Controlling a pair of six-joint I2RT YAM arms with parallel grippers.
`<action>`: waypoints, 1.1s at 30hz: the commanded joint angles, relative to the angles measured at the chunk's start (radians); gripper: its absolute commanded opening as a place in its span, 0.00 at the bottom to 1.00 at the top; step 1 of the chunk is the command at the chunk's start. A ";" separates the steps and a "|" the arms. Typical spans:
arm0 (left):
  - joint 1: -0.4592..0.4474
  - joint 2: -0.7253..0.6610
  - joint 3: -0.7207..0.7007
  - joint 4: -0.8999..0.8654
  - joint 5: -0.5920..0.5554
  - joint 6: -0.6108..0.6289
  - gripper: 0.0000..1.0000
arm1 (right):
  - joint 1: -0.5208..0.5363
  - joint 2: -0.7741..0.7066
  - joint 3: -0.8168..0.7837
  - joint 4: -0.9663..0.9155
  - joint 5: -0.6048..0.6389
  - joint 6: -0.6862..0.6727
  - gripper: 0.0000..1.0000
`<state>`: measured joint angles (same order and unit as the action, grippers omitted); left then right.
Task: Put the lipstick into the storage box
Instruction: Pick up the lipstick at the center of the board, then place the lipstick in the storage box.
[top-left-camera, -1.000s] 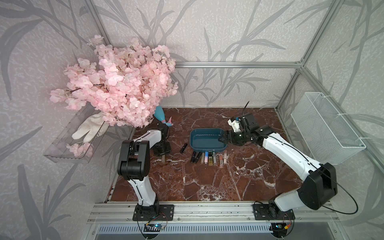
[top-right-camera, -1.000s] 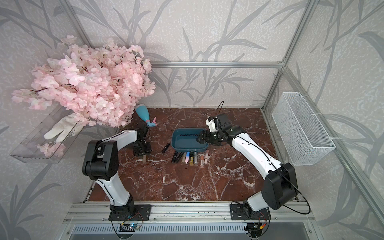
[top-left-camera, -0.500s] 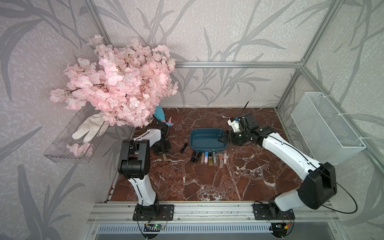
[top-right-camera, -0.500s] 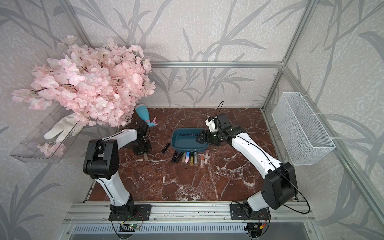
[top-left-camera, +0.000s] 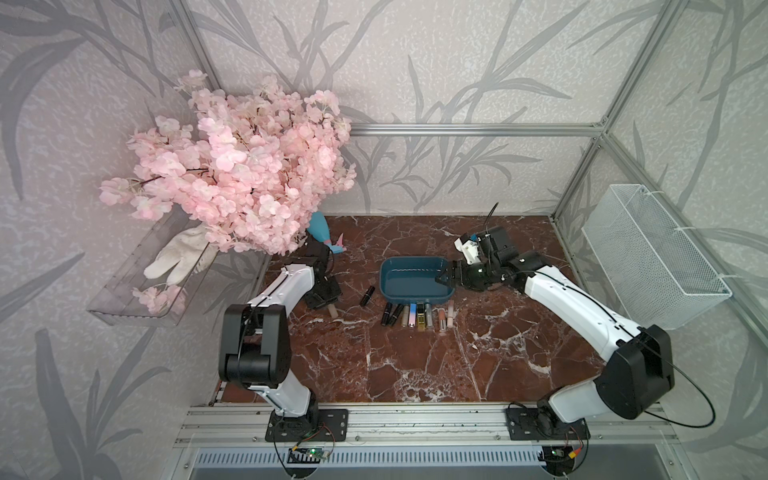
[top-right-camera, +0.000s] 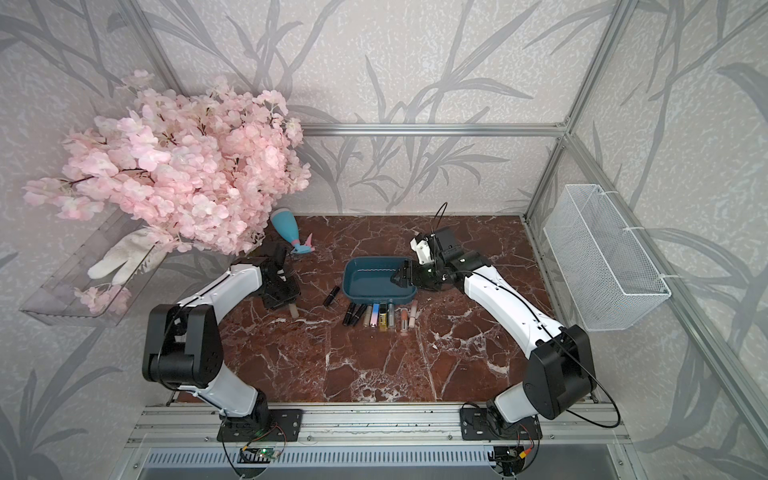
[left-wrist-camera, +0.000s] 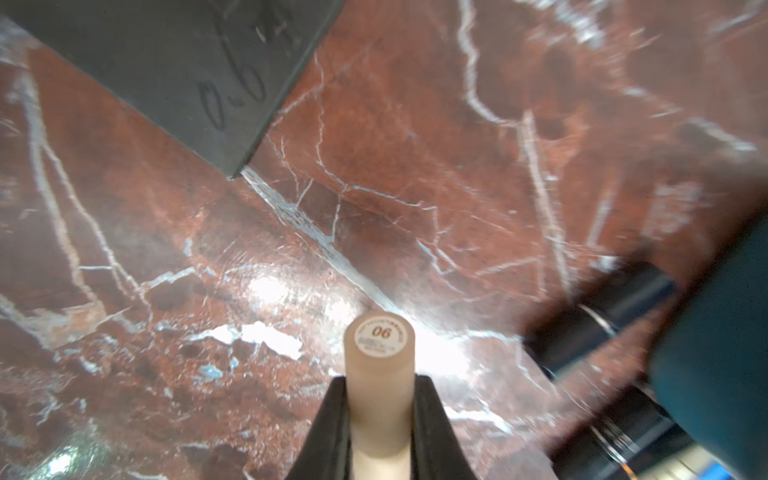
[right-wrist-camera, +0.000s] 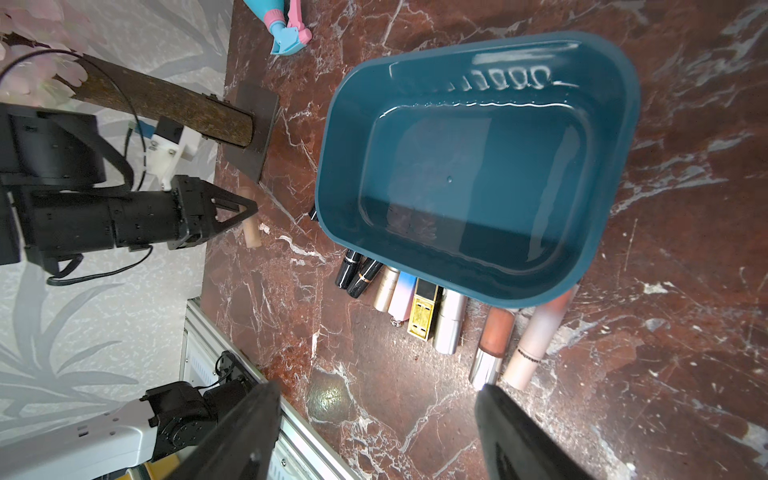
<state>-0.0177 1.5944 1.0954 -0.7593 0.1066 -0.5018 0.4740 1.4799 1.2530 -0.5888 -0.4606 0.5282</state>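
Observation:
My left gripper (top-left-camera: 327, 300) (left-wrist-camera: 380, 384) is shut on a beige lipstick (top-left-camera: 333, 311) (left-wrist-camera: 380, 357) low over the marble, left of the storage box. The tube's end, labelled 06, sticks out past the fingertips. The storage box (top-left-camera: 411, 279) (top-right-camera: 374, 279) (right-wrist-camera: 469, 174) is a dark teal tub with nothing in it. My right gripper (top-left-camera: 442, 277) (right-wrist-camera: 374, 390) hovers open at the box's right end, with nothing between its fingers. Several more lipsticks (top-left-camera: 415, 314) (right-wrist-camera: 419, 307) lie in a row along the box's front edge. One black lipstick (top-left-camera: 367, 296) lies apart at the left.
A blue spray bottle (top-left-camera: 322, 232) lies at the back left beside the pink blossom tree (top-left-camera: 232, 178), whose dark base plate (right-wrist-camera: 253, 133) is near my left gripper. A clear tray (top-left-camera: 124, 291) with a glove hangs on the left wall, a white wire basket (top-left-camera: 652, 257) on the right.
The left gripper's jaws have closed on the beige lipstick. The left arm has risen a little; the right arm has not moved.

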 joint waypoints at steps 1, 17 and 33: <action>-0.001 -0.075 -0.027 -0.046 0.054 -0.008 0.03 | 0.004 -0.042 -0.016 0.015 0.005 0.008 0.79; -0.032 -0.388 -0.148 0.059 0.412 -0.084 0.05 | 0.004 -0.102 -0.084 0.139 -0.124 0.055 0.79; -0.198 -0.165 0.147 0.013 0.380 -0.041 0.05 | 0.004 -0.161 -0.100 0.084 -0.123 0.023 0.79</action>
<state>-0.1883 1.3632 1.1511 -0.6899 0.5167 -0.6010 0.4744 1.3499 1.1358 -0.4587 -0.5915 0.5877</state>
